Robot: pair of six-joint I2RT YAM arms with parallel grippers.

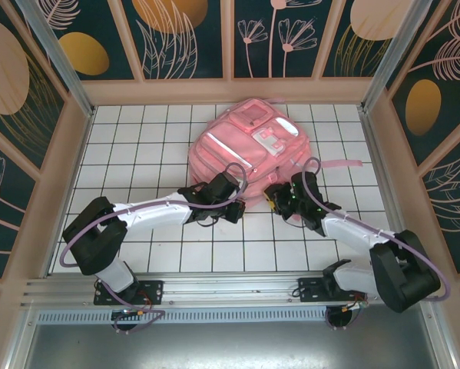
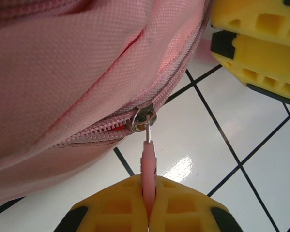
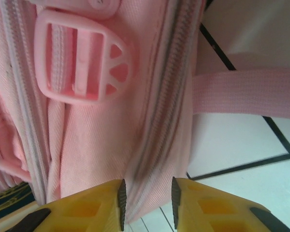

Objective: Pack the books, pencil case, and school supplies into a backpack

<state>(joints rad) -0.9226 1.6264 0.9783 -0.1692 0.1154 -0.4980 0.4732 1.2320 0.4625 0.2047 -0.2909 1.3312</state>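
The pink backpack lies flat, zipped along its near edge; at that edge the right gripper stands parted, loose around a zipped seam; beside it the left gripper is clenched on the backpack's zipper pull

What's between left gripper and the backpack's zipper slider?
Pink pull tab, pinched in the left gripper, hooked to the zipper slider; left wrist view.

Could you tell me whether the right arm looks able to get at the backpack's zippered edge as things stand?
Probably yes: the right end effector stands open astride the zippered edge of the backpack, with nothing between. The left end effector, shut on the zipper pull, is off to one side.
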